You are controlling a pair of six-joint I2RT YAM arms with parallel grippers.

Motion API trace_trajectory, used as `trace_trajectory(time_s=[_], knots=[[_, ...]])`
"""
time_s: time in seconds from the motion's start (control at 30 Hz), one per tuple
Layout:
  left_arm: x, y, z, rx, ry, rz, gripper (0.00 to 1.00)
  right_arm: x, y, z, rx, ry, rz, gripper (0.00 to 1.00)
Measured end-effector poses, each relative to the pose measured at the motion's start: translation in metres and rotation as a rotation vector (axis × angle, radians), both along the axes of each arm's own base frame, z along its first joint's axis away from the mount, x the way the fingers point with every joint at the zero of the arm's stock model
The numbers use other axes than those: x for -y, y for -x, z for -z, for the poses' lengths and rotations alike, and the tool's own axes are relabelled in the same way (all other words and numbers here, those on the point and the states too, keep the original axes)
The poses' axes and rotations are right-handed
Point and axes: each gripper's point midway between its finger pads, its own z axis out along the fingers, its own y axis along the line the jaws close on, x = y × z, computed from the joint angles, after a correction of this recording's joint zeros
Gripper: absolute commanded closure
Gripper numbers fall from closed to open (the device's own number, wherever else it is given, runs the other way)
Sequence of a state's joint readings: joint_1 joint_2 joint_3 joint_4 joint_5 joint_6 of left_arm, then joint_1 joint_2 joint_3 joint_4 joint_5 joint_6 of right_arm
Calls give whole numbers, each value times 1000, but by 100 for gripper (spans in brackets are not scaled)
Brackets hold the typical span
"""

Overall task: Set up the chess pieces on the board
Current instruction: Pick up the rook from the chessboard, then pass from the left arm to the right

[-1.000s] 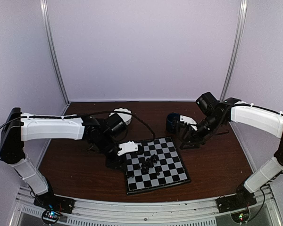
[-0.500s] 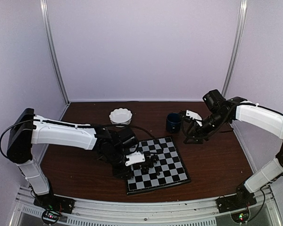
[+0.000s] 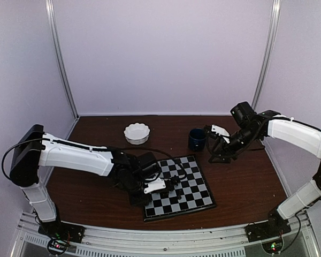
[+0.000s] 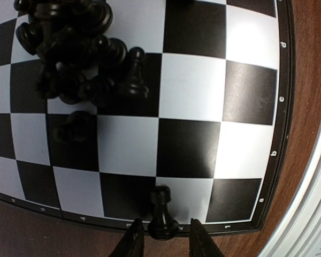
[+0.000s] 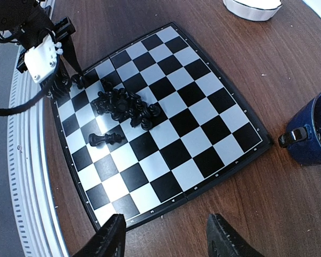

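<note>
The board [image 3: 195,199] lies on the brown table. A pile of black chess pieces [image 3: 171,184] lies near its middle, also seen in the left wrist view [image 4: 69,53] and the right wrist view [image 5: 123,104]. One piece [image 5: 104,139] lies fallen beside the pile. My left gripper [image 4: 165,241] is low at the board's left edge. A black rook [image 4: 161,214] lies on its side across the rim between its fingers, with a gap on the right side. My right gripper [image 5: 166,241] is open and empty, above the table right of the board [image 5: 203,139].
A dark blue mug [image 3: 196,138] stands behind the board's far right corner, close to my right gripper [image 3: 216,155]. A white scalloped bowl [image 3: 137,132] stands at the back left. The metal rail runs along the table's near edge.
My left arm has moved toward me and right, along the board's left edge, down to the rim. My right arm has pulled back to the right, away from the board.
</note>
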State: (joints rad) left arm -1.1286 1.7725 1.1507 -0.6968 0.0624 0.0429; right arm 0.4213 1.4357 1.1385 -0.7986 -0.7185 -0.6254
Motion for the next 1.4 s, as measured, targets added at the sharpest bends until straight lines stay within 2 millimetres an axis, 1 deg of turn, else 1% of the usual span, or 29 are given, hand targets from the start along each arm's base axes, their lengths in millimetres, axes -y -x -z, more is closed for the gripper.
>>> trace_trajectory(time_s=[0.17, 0.37, 0.5, 0.63, 0.7, 0.73, 0.8, 0.83, 0.9, 0.93, 1.0, 1.03, 1.07, 1.13, 1.2, 1.23, 1.33, 1.4], knots=[[-2, 1, 7, -3, -21, -3, 81, 0, -1, 0, 2, -1, 1, 46], [-1, -2, 7, 9, -21, -6, 83, 0, -1, 0, 2, -1, 1, 46], [0, -3, 7, 13, -16, -12, 88, 0, -1, 0, 2, -1, 1, 46], [0, -3, 7, 13, -14, -17, 88, 0, -1, -1, -1, -5, 2, 46], [1, -2, 4, 10, -4, -20, 88, 0, -1, -1, -5, -9, 8, 46], [2, -2, -2, 12, 12, -24, 88, 1, -1, -2, -10, -14, 14, 46], [6, -2, -20, 23, 70, -41, 88, 4, -4, -6, -24, -32, 43, 46], [10, -3, -32, 33, 113, -50, 88, 5, -5, -8, -32, -45, 62, 46], [22, -7, -63, 65, 239, -70, 88, 7, -8, -16, -49, -75, 101, 45], [27, -8, -76, 76, 294, -78, 88, 7, -8, -22, -58, -93, 115, 45], [40, -10, -105, 102, 442, -94, 88, 4, -9, -36, -71, -135, 133, 44], [46, -11, -118, 110, 513, -103, 88, 0, -11, -47, -77, -164, 138, 44], [51, -12, -129, 116, 574, -112, 88, -4, -12, -60, -77, -198, 136, 41], [63, -14, -144, 122, 664, -122, 88, -13, -9, -80, -89, -243, 120, 39], [73, -17, -158, 131, 747, -128, 88, -25, 0, -99, -106, -288, 83, 39], [78, -18, -166, 133, 786, -130, 88, -31, 6, -104, -120, -302, 61, 39], [88, -21, -185, 149, 881, -127, 88, -52, 33, -107, -190, -316, -15, 39], [91, -22, -191, 154, 917, -128, 88, -63, 49, -106, -234, -312, -55, 40]])
